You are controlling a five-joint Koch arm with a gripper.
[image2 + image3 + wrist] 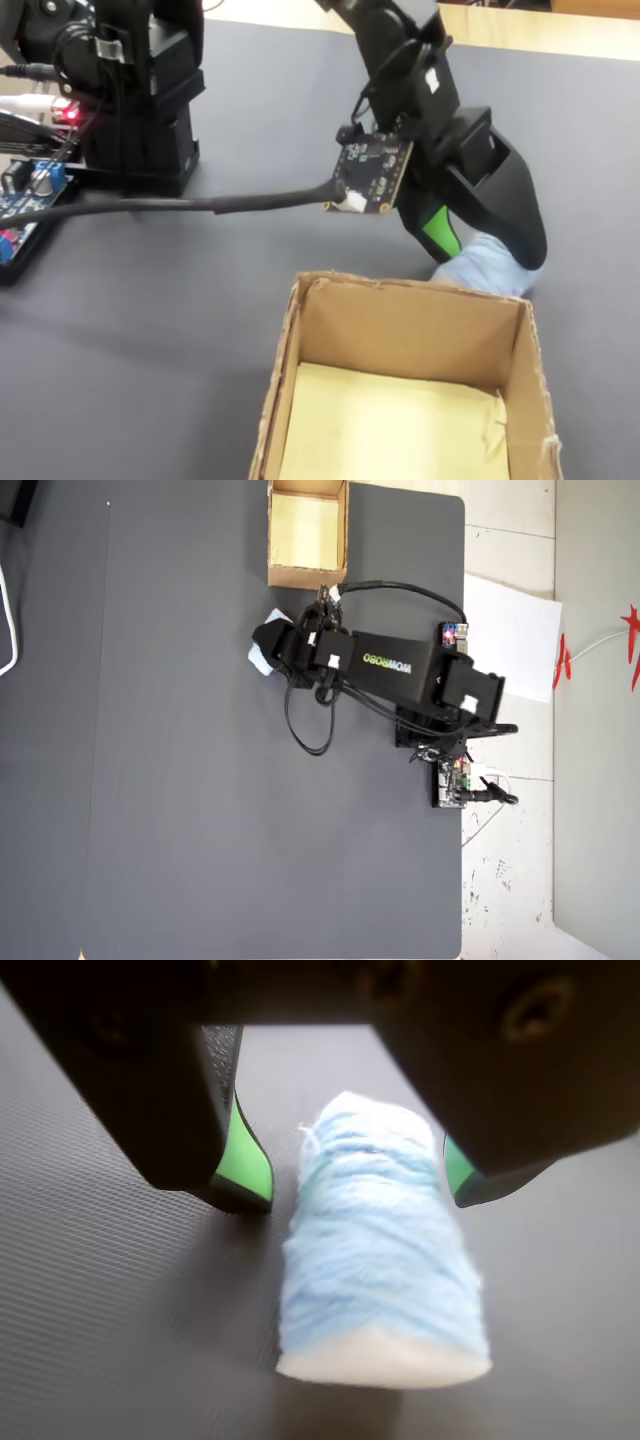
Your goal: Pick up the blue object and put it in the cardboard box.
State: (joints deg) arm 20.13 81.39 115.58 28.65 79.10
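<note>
The blue object (380,1260) is a pale blue yarn-wrapped lump lying on the dark grey mat. In the wrist view my gripper (352,1182) is open and straddles its far end. The left green pad (245,1160) stands clear of it, while the right green pad (457,1165) is at its side. In the fixed view the gripper (470,250) is down over the blue object (488,266), just behind the cardboard box (410,325). From overhead, the blue object (261,663) peeks out beside the gripper (268,640), a little below the cardboard box (306,577).
The arm's base (140,100) and a circuit board (25,195) stand at the left of the fixed view. A black cable (200,205) runs across the mat to the wrist camera. The grey mat (180,810) ends at a tiled floor with white paper (510,630).
</note>
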